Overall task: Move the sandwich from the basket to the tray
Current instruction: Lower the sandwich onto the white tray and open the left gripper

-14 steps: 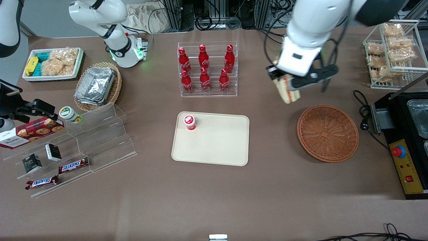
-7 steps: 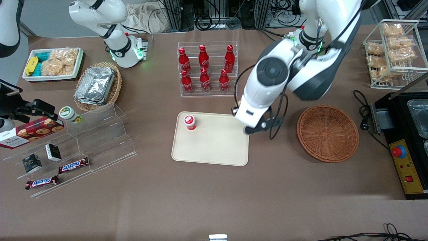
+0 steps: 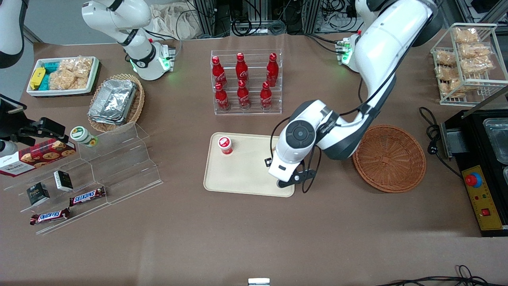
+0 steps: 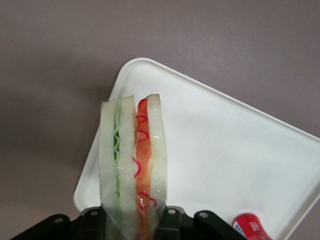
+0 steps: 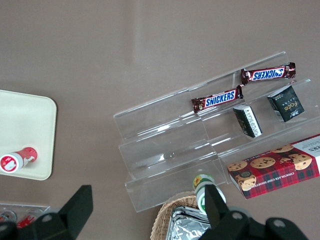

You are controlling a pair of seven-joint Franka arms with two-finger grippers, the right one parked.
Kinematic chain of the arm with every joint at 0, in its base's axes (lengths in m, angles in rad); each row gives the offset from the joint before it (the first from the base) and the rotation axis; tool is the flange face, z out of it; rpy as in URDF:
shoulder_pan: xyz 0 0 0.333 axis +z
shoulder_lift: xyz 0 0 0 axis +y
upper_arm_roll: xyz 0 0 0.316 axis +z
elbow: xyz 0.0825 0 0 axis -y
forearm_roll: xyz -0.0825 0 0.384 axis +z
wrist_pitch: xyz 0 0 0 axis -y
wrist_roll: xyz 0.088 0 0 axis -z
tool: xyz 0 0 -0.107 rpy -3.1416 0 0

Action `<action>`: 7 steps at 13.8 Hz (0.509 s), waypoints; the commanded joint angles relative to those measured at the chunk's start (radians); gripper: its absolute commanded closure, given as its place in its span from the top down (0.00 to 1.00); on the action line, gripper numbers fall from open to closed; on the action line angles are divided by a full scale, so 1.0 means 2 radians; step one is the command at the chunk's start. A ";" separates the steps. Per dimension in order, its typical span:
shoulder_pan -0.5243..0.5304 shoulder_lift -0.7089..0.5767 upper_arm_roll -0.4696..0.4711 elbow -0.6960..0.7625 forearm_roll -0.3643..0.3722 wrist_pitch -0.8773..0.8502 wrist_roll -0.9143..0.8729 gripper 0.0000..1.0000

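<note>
Sandwich held above the tray

The pincer (image 4: 134,220) is clamped on the sandwich (image 4: 132,165), which hangs over a corner of the tray (image 3: 246,174) on the basket's (image 3: 389,158) side; a small red-capped cup (image 3: 225,145) stands on the tray.

Even, fairly bright overhead light fills the front view, with soft shadows beside the basket (image 3: 389,158) and under the left arm. The tray (image 3: 238,174) shows no glare there, but in the left wrist view it is washed out to near white. The sandwich (image 4: 132,165) in the gripper (image 4: 134,222) looks sharp, its glossy edge catching light.
</note>
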 commanded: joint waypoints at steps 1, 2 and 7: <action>-0.008 0.043 -0.001 0.024 0.028 0.024 -0.021 0.34; -0.008 0.056 -0.001 0.025 0.031 0.035 -0.022 0.34; -0.008 0.077 -0.001 0.025 0.045 0.054 -0.025 0.51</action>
